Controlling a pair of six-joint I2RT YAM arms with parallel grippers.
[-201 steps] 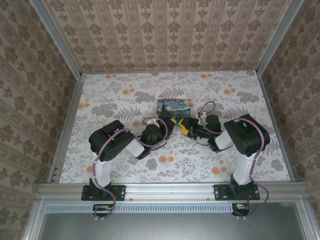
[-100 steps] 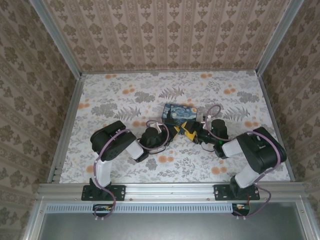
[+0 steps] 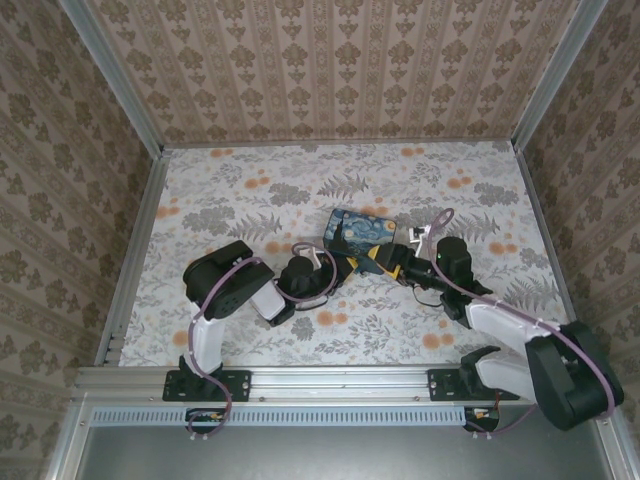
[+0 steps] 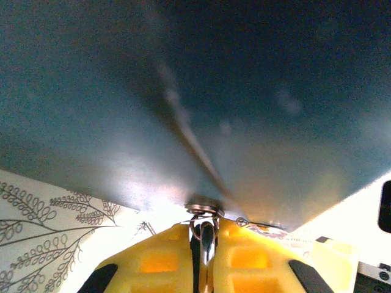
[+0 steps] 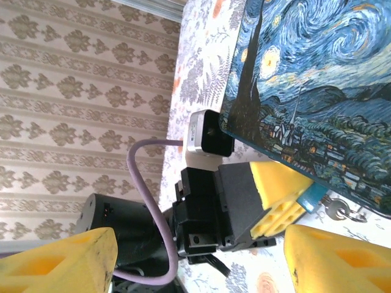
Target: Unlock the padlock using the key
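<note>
Right wrist view: padlock, bluish part peeking under the tin's edge, appears pinched in the closed left end effector. Right end effector, spread wide, should straddle the key just beside it squarely before closing.

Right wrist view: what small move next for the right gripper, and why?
Probably ease the open right gripper toward the metal key ring beside the left gripper, shut on a metal piece at the blue swirl-painted tin: its own fingers hold nothing.
</note>
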